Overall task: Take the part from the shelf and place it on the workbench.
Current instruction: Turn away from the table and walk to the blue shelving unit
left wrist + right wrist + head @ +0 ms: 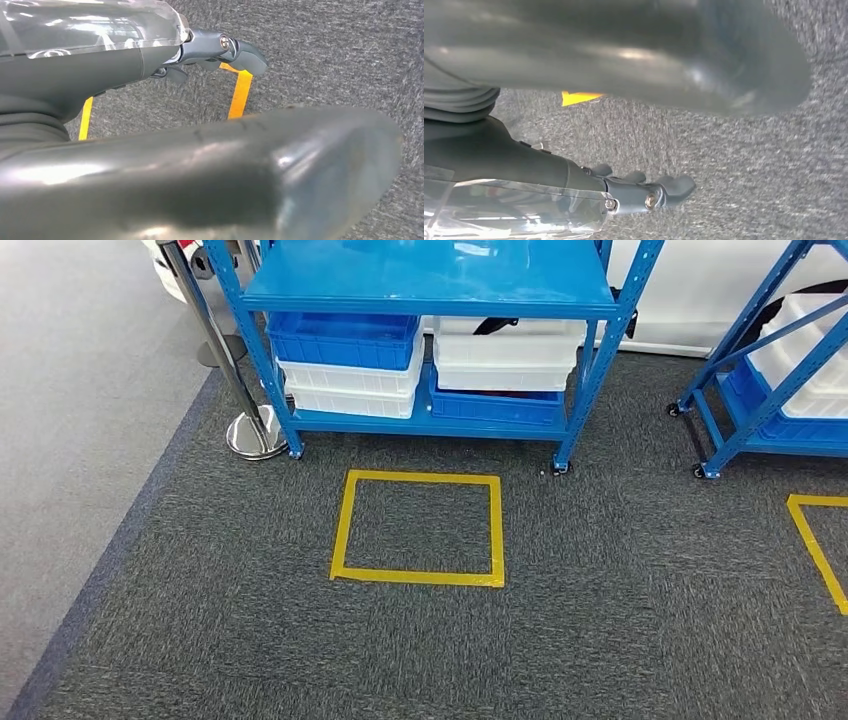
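Below, left hand (pixel 210 50) and right hand (pixel 639 192) hang empty, fingers apart, over carpet (pixel 600 620).

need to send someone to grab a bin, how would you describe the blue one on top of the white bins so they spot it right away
Find the blue metal shelf rack facing the yellow tape square on the grey carpet. On its lowest shelf, the left stack has two white plastic bins topped by the blue plastic bin. It is the sole blue bin sitting on top; the other blue bin lies beneath white ones.
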Robot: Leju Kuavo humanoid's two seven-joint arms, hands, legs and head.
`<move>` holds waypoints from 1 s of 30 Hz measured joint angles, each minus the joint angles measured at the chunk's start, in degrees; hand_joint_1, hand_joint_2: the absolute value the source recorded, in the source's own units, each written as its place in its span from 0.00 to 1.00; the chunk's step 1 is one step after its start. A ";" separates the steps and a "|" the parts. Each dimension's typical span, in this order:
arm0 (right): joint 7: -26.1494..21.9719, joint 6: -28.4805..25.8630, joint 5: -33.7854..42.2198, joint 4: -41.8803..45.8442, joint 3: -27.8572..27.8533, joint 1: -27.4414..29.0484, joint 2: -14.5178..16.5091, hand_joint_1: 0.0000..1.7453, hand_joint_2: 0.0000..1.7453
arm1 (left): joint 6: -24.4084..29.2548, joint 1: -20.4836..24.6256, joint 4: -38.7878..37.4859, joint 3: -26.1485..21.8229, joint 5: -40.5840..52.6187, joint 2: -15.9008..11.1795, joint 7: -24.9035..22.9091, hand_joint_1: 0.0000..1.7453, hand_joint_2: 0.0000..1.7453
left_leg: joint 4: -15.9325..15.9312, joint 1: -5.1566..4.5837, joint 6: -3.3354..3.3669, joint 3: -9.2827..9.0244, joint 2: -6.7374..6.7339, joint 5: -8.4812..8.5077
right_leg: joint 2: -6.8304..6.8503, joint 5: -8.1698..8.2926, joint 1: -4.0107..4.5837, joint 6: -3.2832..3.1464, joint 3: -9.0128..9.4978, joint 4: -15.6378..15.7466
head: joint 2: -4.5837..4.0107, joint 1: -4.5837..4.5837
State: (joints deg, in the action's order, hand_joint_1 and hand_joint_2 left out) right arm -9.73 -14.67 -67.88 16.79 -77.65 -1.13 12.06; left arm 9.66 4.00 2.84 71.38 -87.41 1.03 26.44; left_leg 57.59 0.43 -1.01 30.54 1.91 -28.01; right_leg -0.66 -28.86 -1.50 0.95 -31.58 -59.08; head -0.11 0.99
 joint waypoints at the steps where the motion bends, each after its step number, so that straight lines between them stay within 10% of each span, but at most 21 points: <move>1: 0.02 0.05 -0.01 0.02 -0.04 0.01 0.02 0.00 0.00 | 0.00 -0.01 0.00 -0.03 0.00 -0.01 -0.01 0.00 0.00 | 0.01 0.11 -0.33 -0.18 -0.02 -0.16 | 0.08 -0.11 -0.01 -0.42 0.19 0.12 | 0.00 0.02; 4: 0.02 0.16 -0.07 0.14 -0.10 0.15 0.07 0.00 0.00 | -0.02 0.05 0.00 -0.11 0.00 -0.02 -0.03 0.00 0.00 | 5.28 0.36 -1.06 1.94 -0.86 -2.56 | 0.54 -0.62 -0.04 -1.68 1.34 0.54 | 0.00 0.27; 7: 0.02 0.28 -0.22 0.20 -0.17 0.24 0.07 0.00 0.00 | -0.10 -0.10 0.00 -0.13 0.00 0.01 -0.18 0.00 0.00 | 16.53 0.38 -1.25 8.93 -1.42 -5.79 | 0.87 -1.85 0.32 -2.16 2.63 0.56 | 0.00 0.39; 9: 0.02 0.29 -0.30 0.21 -0.32 0.24 0.07 0.00 0.00 | -0.12 -0.35 0.00 -0.13 0.00 0.01 -0.28 0.00 0.00 | 16.25 0.27 -0.85 10.34 -1.47 -2.96 | 0.89 -2.97 0.55 -2.14 4.03 0.58 | 0.00 0.39; 12: 0.00 0.30 -0.31 0.21 -0.48 0.31 0.15 0.00 0.00 | -0.11 -0.59 -0.01 -0.15 0.00 -0.10 -0.32 0.00 0.00 | 6.00 -0.37 0.60 6.90 -1.75 3.73 | 1.00 -4.82 0.73 -1.76 6.31 0.73 | 0.00 0.31; 17: -0.04 0.33 -0.31 0.26 -0.51 0.07 0.30 0.00 0.00 | -0.15 -0.59 -0.02 -0.15 0.00 -0.21 -0.44 0.00 0.00 | 0.90 -0.69 2.05 3.46 -1.58 2.95 | 1.26 -4.33 0.75 0.04 7.43 -0.20 | 0.00 0.18; 19: -0.05 0.33 -0.32 0.30 -0.51 -0.04 0.30 0.00 0.00 | -0.15 -0.62 -0.03 -0.16 0.00 -0.18 -0.44 0.00 0.00 | -0.66 -0.35 2.55 1.31 -1.42 2.54 | 1.06 -3.94 0.73 0.46 4.41 -5.55 | 0.00 0.11; 22: -0.05 0.34 -0.35 0.37 -0.52 0.05 0.31 0.00 0.00 | -0.15 -0.61 -0.04 -0.17 0.00 -0.18 -0.44 0.00 0.00 | -1.48 -0.27 2.88 -1.12 -1.25 1.16 | 0.85 -8.15 0.56 0.85 -3.22 -13.99 | 0.00 0.05; 24: -0.04 0.34 -0.36 0.43 -0.54 0.25 0.28 0.00 0.00 | -0.16 -0.75 -0.04 -0.17 0.00 -0.14 -0.45 0.00 0.00 | -1.54 -0.17 2.63 -3.05 -0.93 -0.31 | 0.85 -10.05 0.37 1.18 -6.12 -13.72 | 0.00 0.04; 27: -0.04 0.34 -0.36 0.52 -0.63 0.65 0.23 0.00 0.00 | -0.17 -0.79 -0.04 -0.17 0.00 -0.02 -0.46 0.00 0.00 | -1.32 -0.05 1.89 -5.96 -0.69 -2.97 | 0.93 -1.59 0.11 1.32 -6.45 -5.40 | 0.00 -0.02; 30: -0.02 0.41 -0.43 0.55 -0.74 0.69 0.22 0.00 0.00 | -0.18 -0.63 -0.04 -0.17 0.00 0.00 -0.56 0.00 0.00 | -0.92 -0.31 0.79 -7.91 -0.59 -4.94 | 1.07 4.88 0.39 -0.13 -5.96 -1.78 | 0.00 -0.08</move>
State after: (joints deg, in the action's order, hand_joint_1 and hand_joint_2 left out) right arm -9.74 -14.26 -68.31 17.34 -78.38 -0.44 12.28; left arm 9.48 3.36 2.80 71.21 -87.41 1.03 25.88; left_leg 56.68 0.11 -0.23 22.63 1.32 -32.95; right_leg 0.41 -23.98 -1.10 0.82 -37.54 -60.86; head -0.11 0.91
